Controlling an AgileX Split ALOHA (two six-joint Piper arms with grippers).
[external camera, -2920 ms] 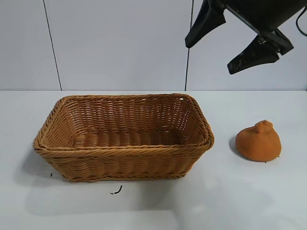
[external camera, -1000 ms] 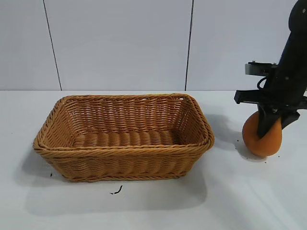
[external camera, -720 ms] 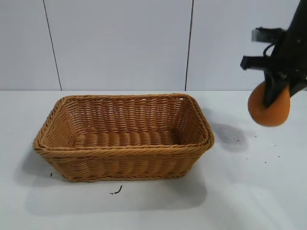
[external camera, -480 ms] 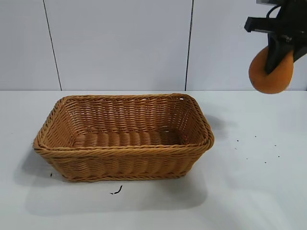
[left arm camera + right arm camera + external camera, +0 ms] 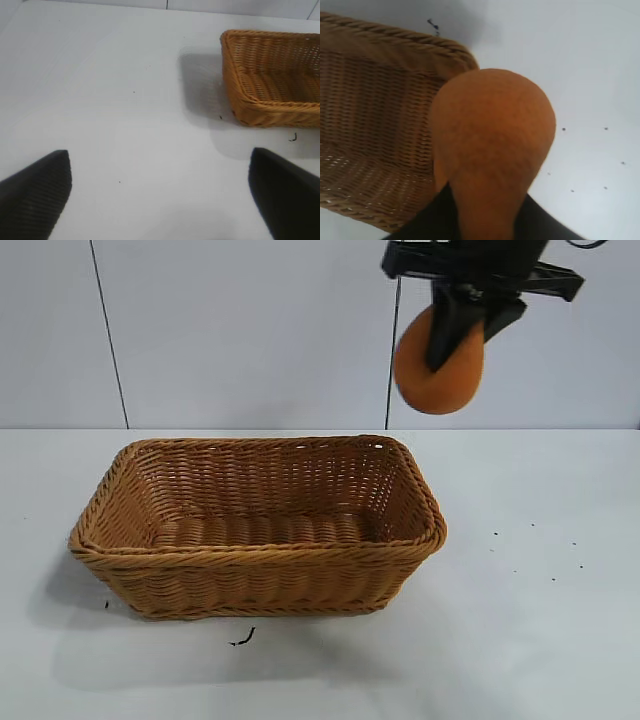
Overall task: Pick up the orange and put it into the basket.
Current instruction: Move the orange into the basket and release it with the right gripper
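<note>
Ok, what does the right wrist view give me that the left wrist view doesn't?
Only the right wrist view shows the orange, gripped by the right gripper and hanging near the basket's end rim. Only the left wrist view shows the left gripper, open over bare table, away from the action. Both show the basket and nothing inside the part visible.

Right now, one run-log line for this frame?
phase: carry | right gripper: shut on orange, above basket's right end | left gripper: open, parked, empty | basket: empty
</note>
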